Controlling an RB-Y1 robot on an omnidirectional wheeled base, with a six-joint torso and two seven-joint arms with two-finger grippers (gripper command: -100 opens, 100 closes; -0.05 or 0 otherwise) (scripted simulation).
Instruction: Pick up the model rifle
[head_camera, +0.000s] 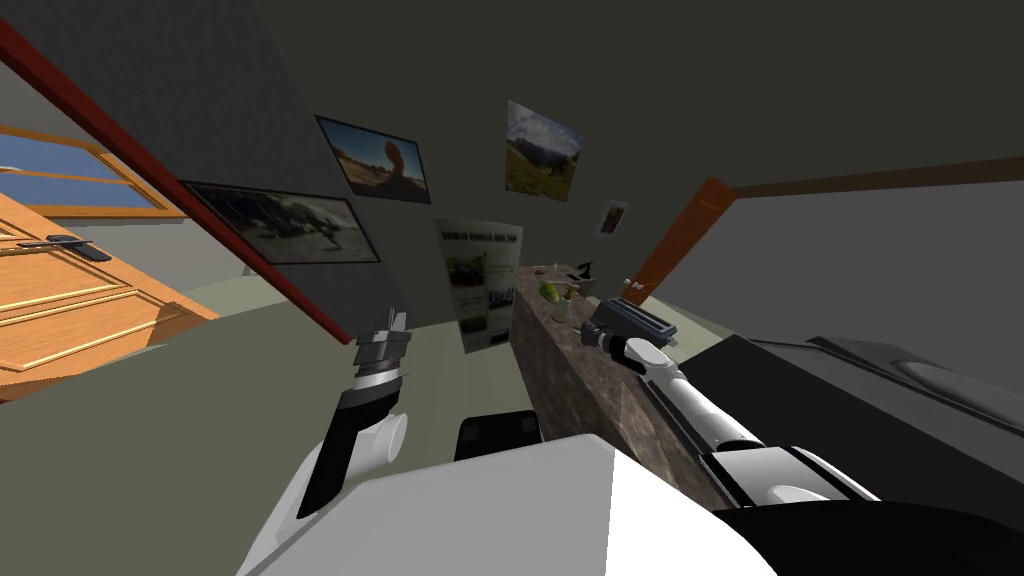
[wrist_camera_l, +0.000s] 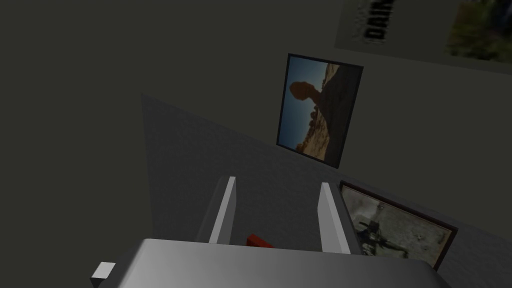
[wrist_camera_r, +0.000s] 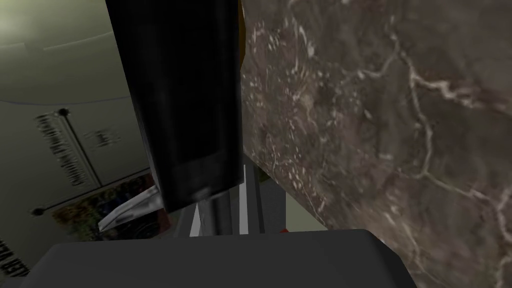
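Right wrist view shows the brown, white-veined stone counter beside the long black model rifle. My right gripper pinches the rifle, so I judge it grasped, with the lift outstanding. My left gripper stands spread and idle.

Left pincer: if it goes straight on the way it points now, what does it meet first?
Most likely the grey wall, on a bare patch beside the rock picture. Nothing shows between the open left pincer and it, though depth is hard to judge.
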